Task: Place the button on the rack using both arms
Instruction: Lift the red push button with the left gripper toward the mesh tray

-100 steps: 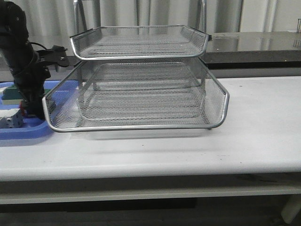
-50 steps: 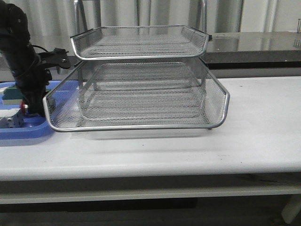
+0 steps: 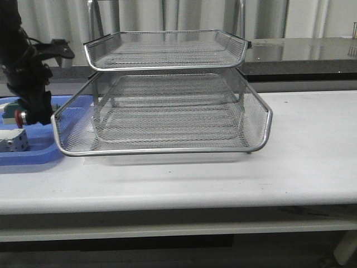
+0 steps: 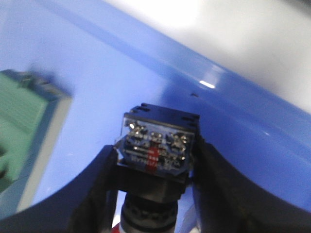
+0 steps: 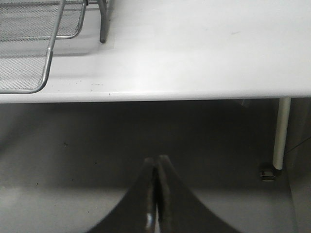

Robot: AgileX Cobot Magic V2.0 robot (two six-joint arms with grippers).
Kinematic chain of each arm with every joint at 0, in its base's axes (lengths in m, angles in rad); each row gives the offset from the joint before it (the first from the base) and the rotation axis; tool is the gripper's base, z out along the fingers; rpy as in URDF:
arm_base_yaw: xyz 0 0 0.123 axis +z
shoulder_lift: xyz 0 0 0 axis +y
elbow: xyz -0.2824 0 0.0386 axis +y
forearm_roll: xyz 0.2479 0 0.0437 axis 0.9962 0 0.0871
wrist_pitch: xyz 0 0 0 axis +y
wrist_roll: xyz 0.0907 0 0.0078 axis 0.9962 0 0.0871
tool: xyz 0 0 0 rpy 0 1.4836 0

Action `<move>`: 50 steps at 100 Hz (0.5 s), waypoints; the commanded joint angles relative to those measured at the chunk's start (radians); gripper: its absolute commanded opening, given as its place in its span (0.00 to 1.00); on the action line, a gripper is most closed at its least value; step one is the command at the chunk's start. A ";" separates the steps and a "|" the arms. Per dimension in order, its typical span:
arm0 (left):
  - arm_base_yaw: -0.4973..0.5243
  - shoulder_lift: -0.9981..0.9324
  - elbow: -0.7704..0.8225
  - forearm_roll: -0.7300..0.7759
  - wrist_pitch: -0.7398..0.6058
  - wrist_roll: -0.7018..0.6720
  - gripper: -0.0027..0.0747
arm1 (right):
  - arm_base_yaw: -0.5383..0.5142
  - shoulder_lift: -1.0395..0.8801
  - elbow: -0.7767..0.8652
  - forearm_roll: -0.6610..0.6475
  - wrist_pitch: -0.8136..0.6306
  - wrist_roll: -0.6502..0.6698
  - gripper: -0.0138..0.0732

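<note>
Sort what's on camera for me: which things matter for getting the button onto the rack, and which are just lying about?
In the job:
- button, held between the left gripper's fingers
- rack
- right gripper, fingers together, up above the table

Lying about:
- blue tray
- green block in the tray
- white box in the tray
- table

1. My left gripper [image 4: 154, 194] hides the button [image 4: 156, 145] head, cut off at the wrist view's edge
2. Green block [image 4: 19, 121] blurred, half out of frame
3. Rack [image 5: 29, 43] corner only, right wrist view
</note>
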 commanded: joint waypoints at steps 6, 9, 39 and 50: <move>0.021 -0.136 -0.024 -0.063 -0.022 -0.015 0.01 | 0.000 0.003 -0.033 -0.015 -0.059 -0.002 0.08; 0.021 -0.149 -0.024 -0.074 -0.022 -0.015 0.01 | 0.000 0.003 -0.033 -0.015 -0.059 -0.002 0.08; 0.044 -0.276 -0.024 -0.160 0.054 -0.034 0.01 | 0.000 0.003 -0.033 -0.015 -0.059 -0.002 0.08; 0.044 -0.330 -0.024 -0.200 0.101 -0.034 0.01 | 0.000 0.003 -0.033 -0.015 -0.059 -0.002 0.08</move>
